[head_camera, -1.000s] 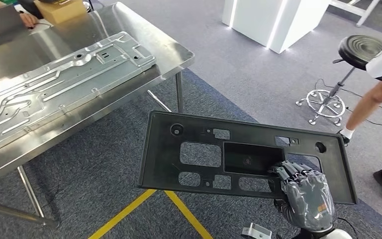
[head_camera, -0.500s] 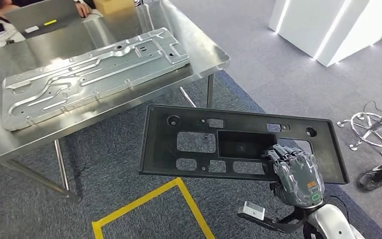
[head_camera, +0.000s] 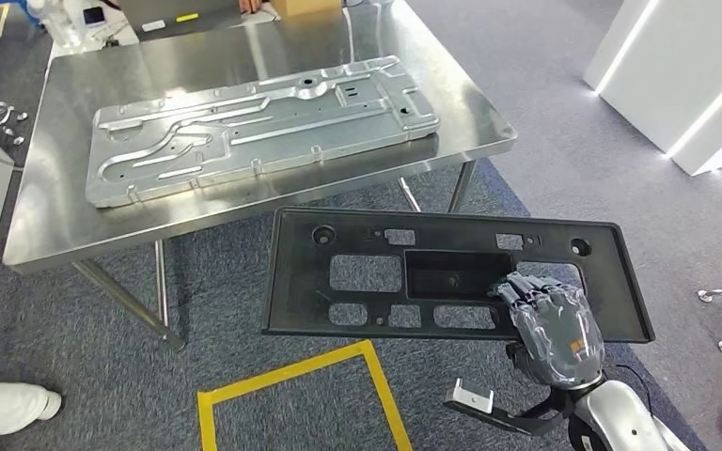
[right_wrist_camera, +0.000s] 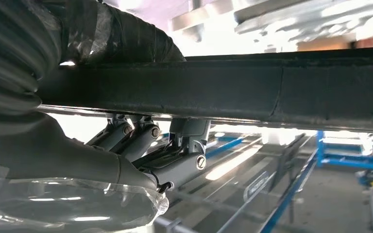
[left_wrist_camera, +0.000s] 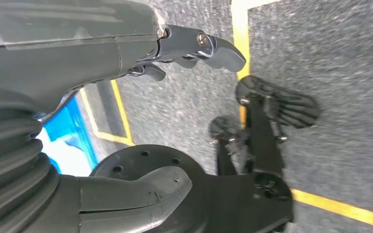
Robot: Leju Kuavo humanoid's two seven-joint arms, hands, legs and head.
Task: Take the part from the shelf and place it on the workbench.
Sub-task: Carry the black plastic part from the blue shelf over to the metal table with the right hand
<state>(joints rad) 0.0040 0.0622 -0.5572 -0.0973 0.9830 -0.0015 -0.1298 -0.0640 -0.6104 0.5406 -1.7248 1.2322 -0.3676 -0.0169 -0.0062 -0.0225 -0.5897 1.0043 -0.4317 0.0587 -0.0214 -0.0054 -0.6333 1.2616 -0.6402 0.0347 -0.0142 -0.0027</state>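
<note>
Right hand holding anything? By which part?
Yes: the right hand grips the flat black plastic panel with cutouts by its near long edge, toward the panel's right end.

The metal panel (head_camera: 258, 127) lies on the workbench (head_camera: 75, 216) in the upper left of the frame. The part (head_camera: 367, 277) sits lower centre, held at its right end by the right hand (head_camera: 550, 324), above floor tape (head_camera: 291, 376).

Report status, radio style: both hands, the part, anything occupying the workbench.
Right hand grips black panel, held flat above the floor, short of the workbench. Left hand holds nothing, fingers apart. Silver stamped plate lies on the bench top.
</note>
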